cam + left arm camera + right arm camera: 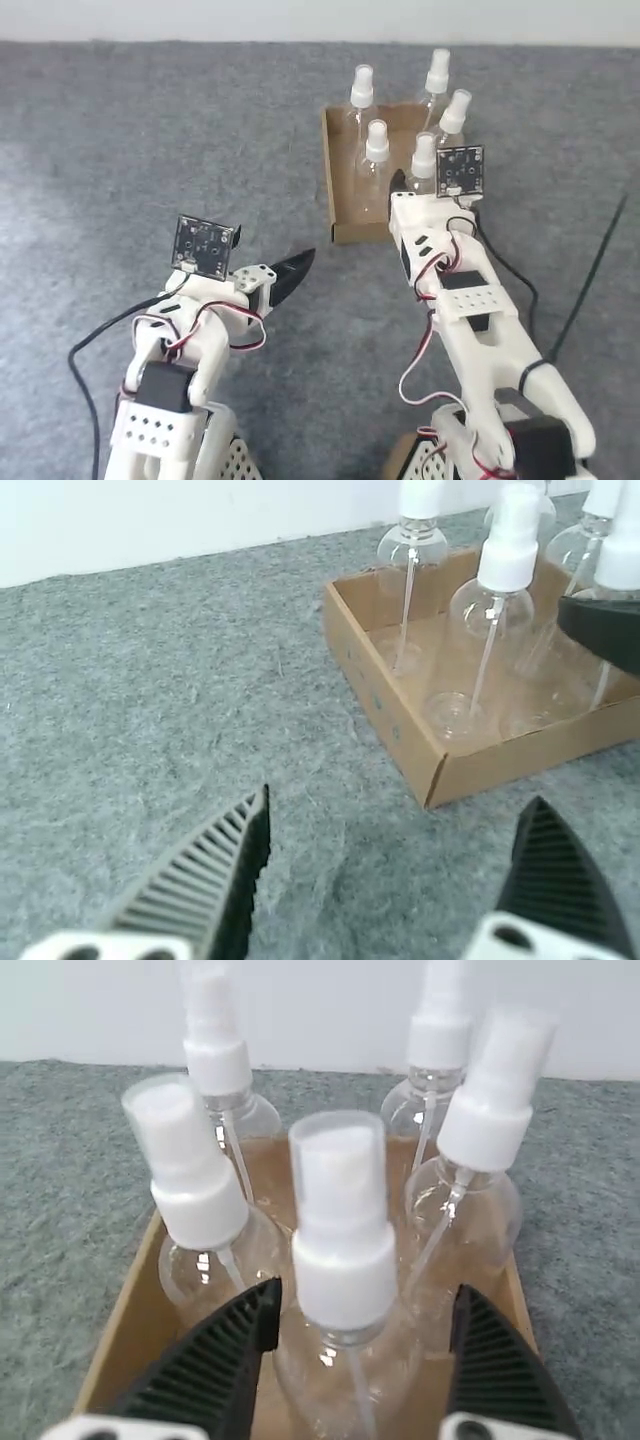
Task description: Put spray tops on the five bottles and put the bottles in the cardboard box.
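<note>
Five capped spray bottles (215, 1250) stand in the cardboard box (338, 200).
They are clear, round-bodied and upright, each with a white spray top (343, 1270) and a thin dip tube. The right gripper (367, 1298) has its fingers spread, with the nearest bottle (335, 1380) between them. The left gripper (400, 800) has its fingers spread over grey carpet (150, 700), with the box beyond their tips.

Grey felt mat (150, 130) covers table; white wall (200, 18) behind.
</note>
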Available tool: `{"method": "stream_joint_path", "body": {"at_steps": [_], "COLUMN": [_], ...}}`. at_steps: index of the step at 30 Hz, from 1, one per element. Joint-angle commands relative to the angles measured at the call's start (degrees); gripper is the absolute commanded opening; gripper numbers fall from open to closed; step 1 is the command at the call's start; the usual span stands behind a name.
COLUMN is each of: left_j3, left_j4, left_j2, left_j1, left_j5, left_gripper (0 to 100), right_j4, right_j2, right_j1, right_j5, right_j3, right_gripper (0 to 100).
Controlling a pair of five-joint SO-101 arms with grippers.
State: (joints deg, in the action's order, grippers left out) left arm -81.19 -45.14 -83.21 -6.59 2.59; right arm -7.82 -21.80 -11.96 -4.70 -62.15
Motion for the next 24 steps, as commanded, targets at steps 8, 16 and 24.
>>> {"method": "stream_joint_path", "body": {"at_steps": [8, 16, 24], "left_j3": [-0.66, -0.75, -0.48], "left_j4": [3.69, 3.78, 4.04], "left_j2": [-0.79, -0.79, -0.88], "left_j1": [0.35, 0.44, 3.96], "left_j5": [-0.35, -0.35, -0.35], "left_gripper": [36, 36, 36], "right_j4": [3.65, 9.89, 23.08], "right_j2": [-10.68, -18.86, -29.41], "right_j1": [0.04, 0.04, 0.04], "right_j5": [0.62, 0.62, 0.62], "right_j3": [2.73, 2.37, 1.41], "right_gripper": [22.1, 22.1, 22.1]}}
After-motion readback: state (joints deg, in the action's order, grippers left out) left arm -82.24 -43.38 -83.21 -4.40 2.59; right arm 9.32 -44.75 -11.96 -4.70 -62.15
